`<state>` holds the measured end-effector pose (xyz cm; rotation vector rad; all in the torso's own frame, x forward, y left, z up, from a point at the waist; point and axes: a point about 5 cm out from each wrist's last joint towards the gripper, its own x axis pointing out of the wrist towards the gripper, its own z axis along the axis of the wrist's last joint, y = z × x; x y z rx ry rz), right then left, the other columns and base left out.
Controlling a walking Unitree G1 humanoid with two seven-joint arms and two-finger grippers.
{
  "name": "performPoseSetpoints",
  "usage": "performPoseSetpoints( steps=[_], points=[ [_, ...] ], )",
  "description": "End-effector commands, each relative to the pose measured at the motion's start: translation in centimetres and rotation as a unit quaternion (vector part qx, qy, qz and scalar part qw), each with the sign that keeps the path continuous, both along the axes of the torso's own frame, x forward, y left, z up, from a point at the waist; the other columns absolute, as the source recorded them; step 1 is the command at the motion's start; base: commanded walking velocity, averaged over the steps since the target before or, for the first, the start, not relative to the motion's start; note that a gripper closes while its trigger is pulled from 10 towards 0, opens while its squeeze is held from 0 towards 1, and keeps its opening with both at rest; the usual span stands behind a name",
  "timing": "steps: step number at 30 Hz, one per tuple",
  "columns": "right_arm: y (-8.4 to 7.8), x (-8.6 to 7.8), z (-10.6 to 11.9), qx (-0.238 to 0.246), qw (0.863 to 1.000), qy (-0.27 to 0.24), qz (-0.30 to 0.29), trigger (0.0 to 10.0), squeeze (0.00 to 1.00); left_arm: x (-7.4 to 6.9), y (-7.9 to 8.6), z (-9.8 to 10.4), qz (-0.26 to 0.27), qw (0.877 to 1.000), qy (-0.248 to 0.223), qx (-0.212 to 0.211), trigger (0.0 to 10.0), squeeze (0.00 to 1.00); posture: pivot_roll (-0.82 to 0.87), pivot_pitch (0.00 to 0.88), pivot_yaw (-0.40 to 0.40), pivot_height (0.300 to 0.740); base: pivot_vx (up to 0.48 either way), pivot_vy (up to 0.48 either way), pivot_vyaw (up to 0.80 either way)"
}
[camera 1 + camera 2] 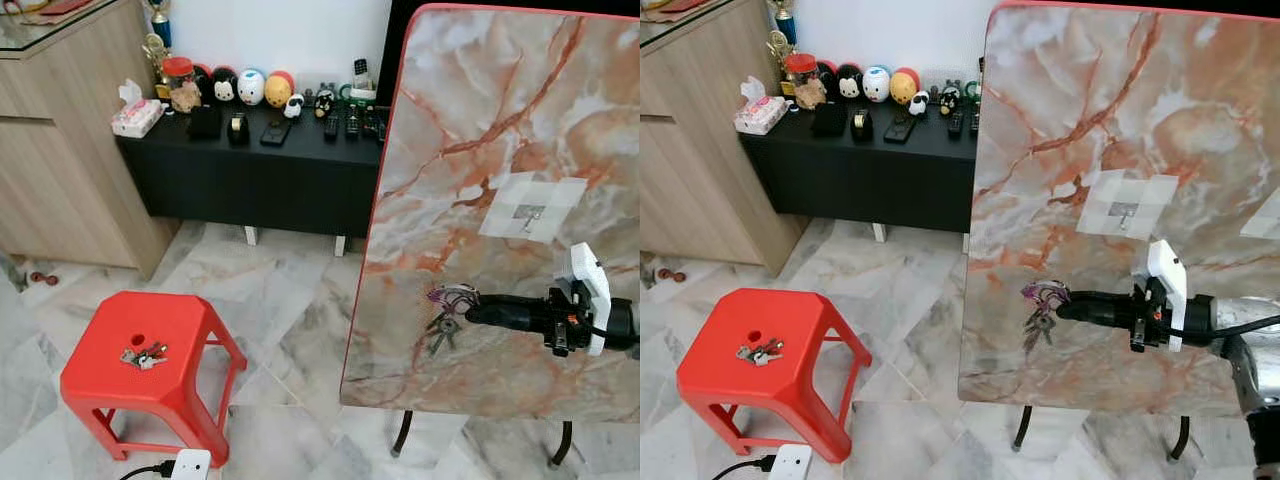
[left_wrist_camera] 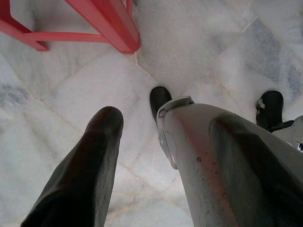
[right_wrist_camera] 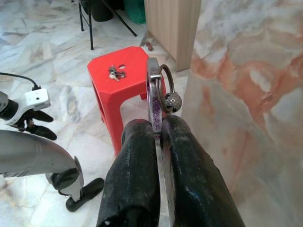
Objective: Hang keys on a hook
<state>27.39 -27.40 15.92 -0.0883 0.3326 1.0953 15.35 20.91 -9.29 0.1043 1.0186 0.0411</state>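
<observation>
Marble-pattern board (image 1: 480,120) standing upright on marble floor (image 1: 290,310), right gripper (image 1: 470,312) pinching purple key ring (image 1: 452,297) in front of it, hook (image 1: 527,212) at 1 o'clock, red stool (image 1: 150,360) with other keys (image 1: 144,354) at 9 o'clock, left gripper (image 2: 137,156) apart, holding nothing, over floor.

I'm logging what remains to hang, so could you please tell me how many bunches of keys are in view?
2. One bunch hangs from the right claw in front of the upright marble board; the other lies on the red stool. Others may be hidden among the sideboard clutter.

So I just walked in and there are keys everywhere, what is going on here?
The right gripper is shut on a purple carabiner with keys dangling, held in front of the upright marble board, below and left of the hook. A second key bunch lies on the red stool. The left gripper hangs over the floor.
</observation>
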Motion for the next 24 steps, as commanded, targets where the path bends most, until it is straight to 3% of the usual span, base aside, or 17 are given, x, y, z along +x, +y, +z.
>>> performPoseSetpoints(
  steps=[1, 24],
  points=[
    [0.0, -0.1, 0.6, 0.001, 1.0, -0.009, 0.007, 10.0, 0.0, -0.3, 0.0, -0.1, -0.012, 1.0, 0.01, 0.003, 10.0, 0.0, -0.15, 0.047, -0.05, 0.74, 0.0, -0.244, 0.0],
    [3.6, 0.3, -0.7, 0.036, 0.999, -0.004, 0.037, 10.0, 0.0, -0.3, 0.1, -0.1, -0.016, 1.0, 0.009, 0.008, 10.0, 0.0, -0.14, 0.064, -0.055, 0.74, 0.0, -0.361, 0.0]
  ],
)
